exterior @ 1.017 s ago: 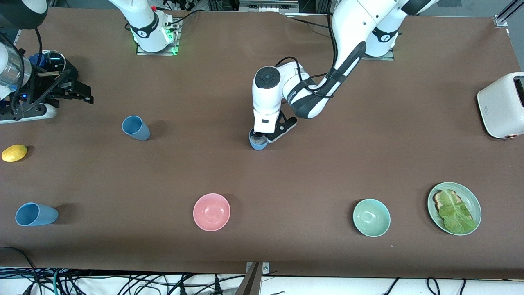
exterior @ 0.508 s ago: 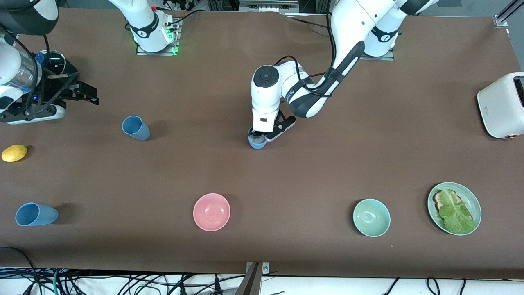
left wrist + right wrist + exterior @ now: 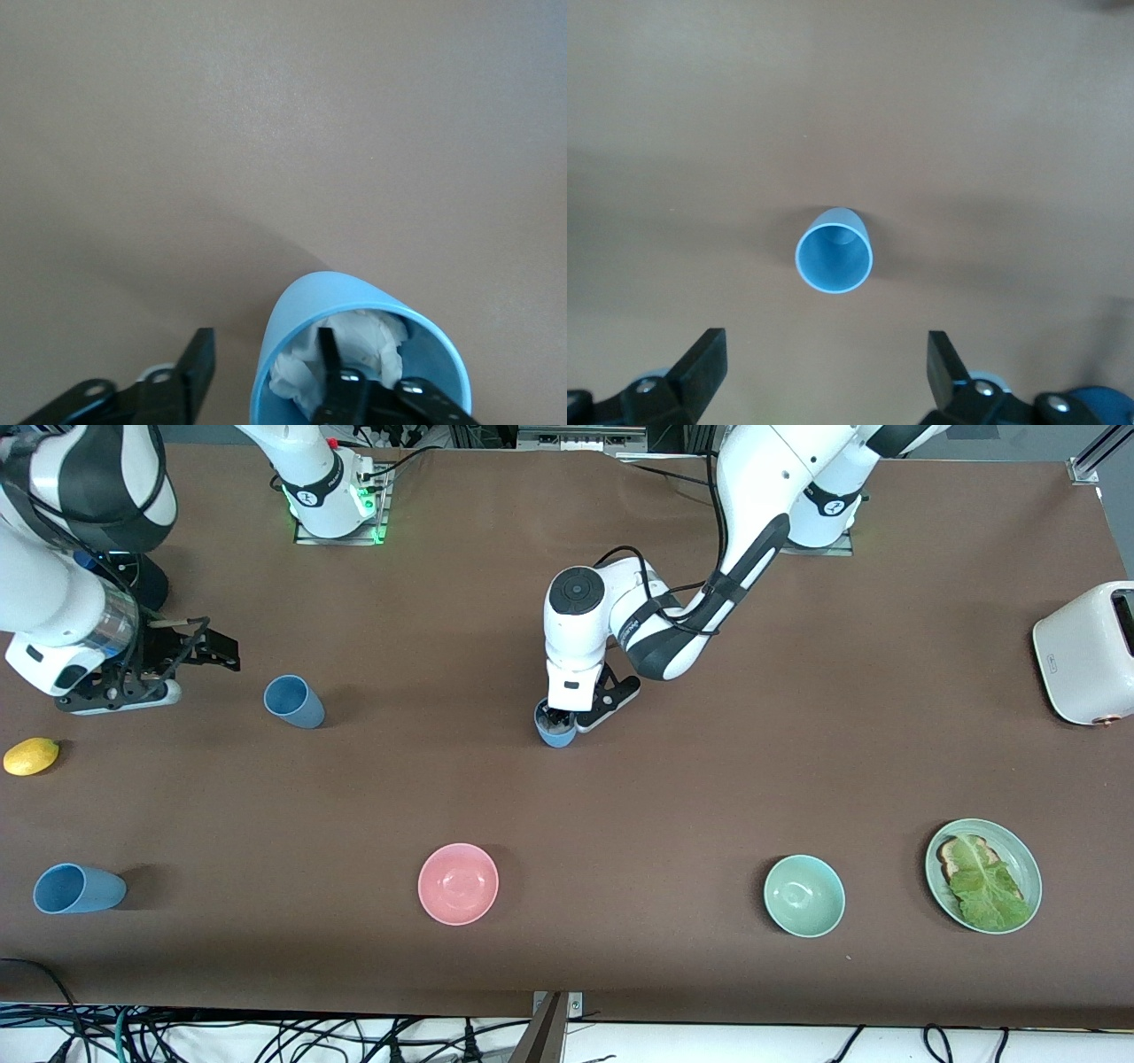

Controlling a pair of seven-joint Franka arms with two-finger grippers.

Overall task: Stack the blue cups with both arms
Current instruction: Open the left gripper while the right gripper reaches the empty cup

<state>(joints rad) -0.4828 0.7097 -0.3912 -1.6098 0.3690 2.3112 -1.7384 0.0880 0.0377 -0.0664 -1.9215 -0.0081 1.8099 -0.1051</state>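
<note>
Left gripper (image 3: 560, 722) fingers part astride the blue cup's (image 3: 556, 732) wall.

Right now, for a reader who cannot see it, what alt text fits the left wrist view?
The left claw straddles the rim of a blue cup, one finger inside and one outside. Something white and crumpled sits inside the cup, on a brown table.

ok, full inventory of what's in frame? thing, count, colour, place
blue cups: three, light blue; one mid-table at the left gripper, one and one toward the right arm's end
pink bowl: one, near camera edge
mint-green bowl: one, beside the plate
plate: one, green, holding toast and lettuce
lemon: one, yellow, right arm's end
toaster: one, white, left arm's end
left gripper: fingers astride the mid-table cup's wall
right gripper: open, above table near lemon
</note>
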